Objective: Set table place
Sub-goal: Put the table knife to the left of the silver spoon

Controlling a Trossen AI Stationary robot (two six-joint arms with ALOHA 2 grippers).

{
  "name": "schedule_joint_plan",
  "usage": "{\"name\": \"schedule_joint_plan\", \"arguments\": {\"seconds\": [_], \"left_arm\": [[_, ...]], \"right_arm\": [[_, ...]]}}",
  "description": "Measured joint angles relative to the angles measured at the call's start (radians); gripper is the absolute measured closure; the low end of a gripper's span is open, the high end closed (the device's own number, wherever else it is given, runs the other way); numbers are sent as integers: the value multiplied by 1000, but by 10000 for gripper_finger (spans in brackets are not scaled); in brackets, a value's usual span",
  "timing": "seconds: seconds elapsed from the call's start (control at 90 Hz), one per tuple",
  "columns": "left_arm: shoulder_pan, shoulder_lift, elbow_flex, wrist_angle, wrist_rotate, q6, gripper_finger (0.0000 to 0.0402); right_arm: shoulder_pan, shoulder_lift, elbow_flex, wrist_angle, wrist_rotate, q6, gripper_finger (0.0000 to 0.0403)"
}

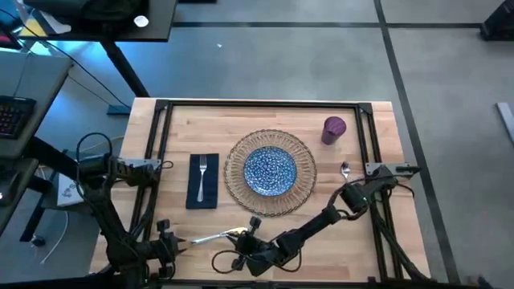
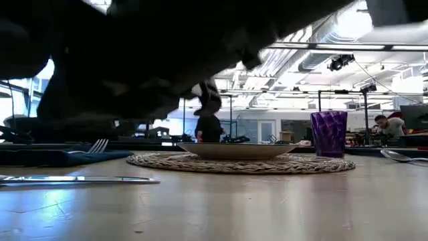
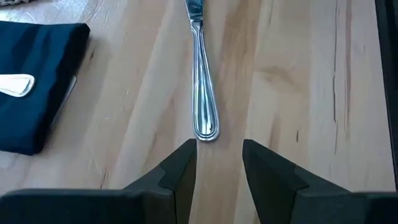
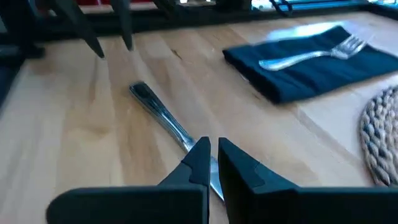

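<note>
Light wooden table (image 1: 201, 116), black-framed. Centred on it: wicker placemat (image 1: 269, 172) under blue speckled plate (image 1: 270, 169). Beside placemat: navy napkin (image 1: 202, 181) carrying fork (image 1: 202, 175). Purple cup (image 1: 333, 130) and spoon (image 1: 345, 169) opposite. Near front edge: knife (image 3: 201, 81), blade under right gripper (image 4: 213, 151). Left gripper (image 3: 219, 149) spread apart just behind handle, not touching.

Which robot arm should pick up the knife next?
Probably the right. The right gripper already sits over the knife blade, fingers nearly closed above it. The left gripper is open just short of the handle end, not touching, so it would need to move in first.
</note>
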Motion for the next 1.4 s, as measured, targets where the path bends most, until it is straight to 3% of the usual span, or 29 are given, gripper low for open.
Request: {"name": "schedule_joint_plan", "arguments": {"seconds": [0.222,0.622,0.878,1.2,1.4], "left_arm": [[0,32,0,12,-1,0,286],[11,97,0,116,-29,40,286],[45,127,2,116,-8,61,286],[45,106,2,96,33,62,286],[43,79,2,77,77,63,286]], "right_arm": [[0,10,0,3,31,10,403],[-9,21,3,-201,5,168,403],[-10,20,3,-207,-3,161,403],[12,-53,0,-226,59,97,403],[15,-50,-2,-365,92,247,403]]}}
